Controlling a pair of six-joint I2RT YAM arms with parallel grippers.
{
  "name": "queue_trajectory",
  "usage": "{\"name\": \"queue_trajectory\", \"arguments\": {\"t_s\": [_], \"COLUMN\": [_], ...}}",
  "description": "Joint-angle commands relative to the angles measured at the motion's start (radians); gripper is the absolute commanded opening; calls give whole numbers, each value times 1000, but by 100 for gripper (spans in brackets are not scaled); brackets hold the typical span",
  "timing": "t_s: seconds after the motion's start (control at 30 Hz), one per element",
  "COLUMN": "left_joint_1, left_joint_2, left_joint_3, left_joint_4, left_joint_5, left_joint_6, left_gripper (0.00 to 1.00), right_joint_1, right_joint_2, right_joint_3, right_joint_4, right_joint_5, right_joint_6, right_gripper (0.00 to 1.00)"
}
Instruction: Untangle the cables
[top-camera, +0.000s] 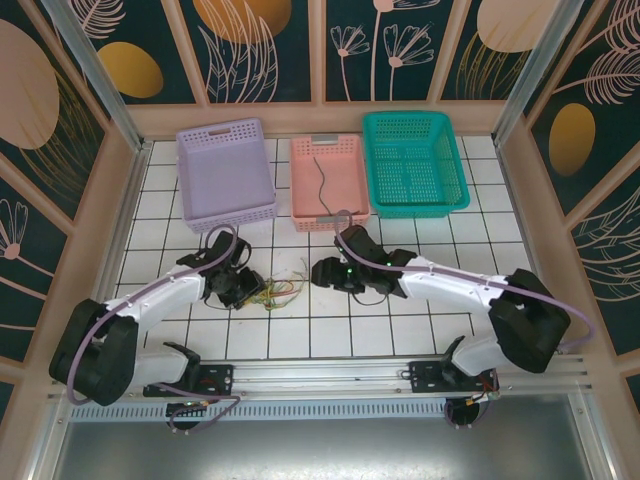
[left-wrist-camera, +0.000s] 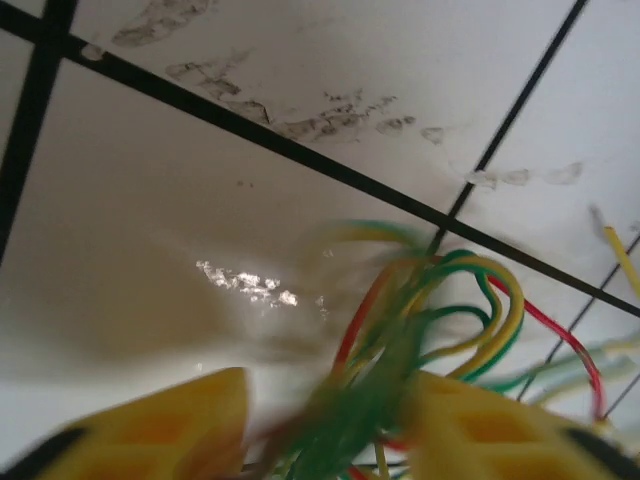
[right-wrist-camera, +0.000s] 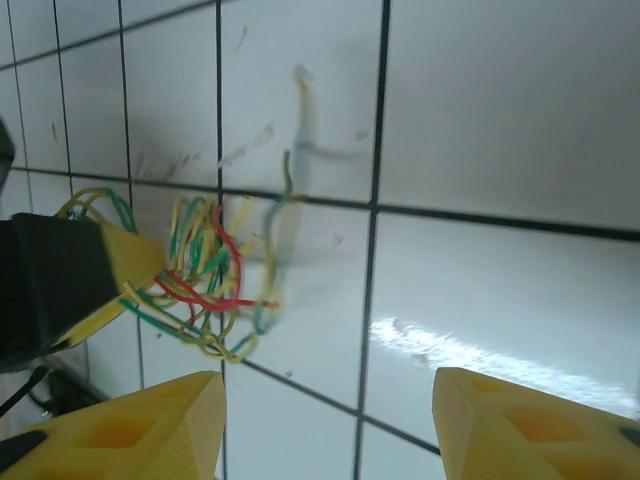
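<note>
With the left claw (left-wrist-camera: 325, 390), straddling the tangled cables (left-wrist-camera: 445, 320), clamped or loose being impossible to tell. Lying on the desk (top-camera: 330, 335), toward its near edge. Hovering close by with the right claw (right-wrist-camera: 325, 390) spread apart, empty.

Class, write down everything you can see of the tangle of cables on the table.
The tangle of cables is a small, loose knot of thin, flexible, plastic-looking wires in yellow, green and red, looped over one another. It sits on the white tiled table between the two arms. A few strands trail out to the right. The left gripper straddles its left side, with yellow fingers either side of several strands. Whether they pinch the strands is unclear.
</note>
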Motion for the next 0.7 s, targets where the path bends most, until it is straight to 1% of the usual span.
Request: {"name": "queue_trajectory", "arguments": {"t_s": [0.0, 0.13, 0.27, 0.37, 0.43, 0.57, 0.67], "left_joint_1": [-10, -24, -26, -27, -30, -46, -73], "left_joint_2": [11, -9, -29, -32, -29, -13, 6], "left_joint_3": [-38, -44, -42, -41, -38, -27, 10], "left_joint_4": [151, 145, 127, 136, 141, 209, 220], "left_joint_5": [26, 48, 51, 67, 80, 139, 140], "left_joint_6": [-12, 1, 9, 7, 5, -16, -28], "left_gripper": [0, 0, 0, 0, 0, 0, 0], "right_joint_1": [10, -5, -7, -8, -4, 4, 3], "right_joint_2": [61, 81, 114, 129, 131, 141, 143], "right_joint_3": [-18, -87, -93, -123, -104, -49, -56], "right_joint_4": [98, 261, 294, 381, 387, 318, 323], "right_joint_5": [-89, -91, -81, -91, -88, -85, -82], "right_joint_6": [95, 218, 292, 342, 338, 330, 352], "right_gripper": [58, 58, 54, 52, 53, 55, 57]}}
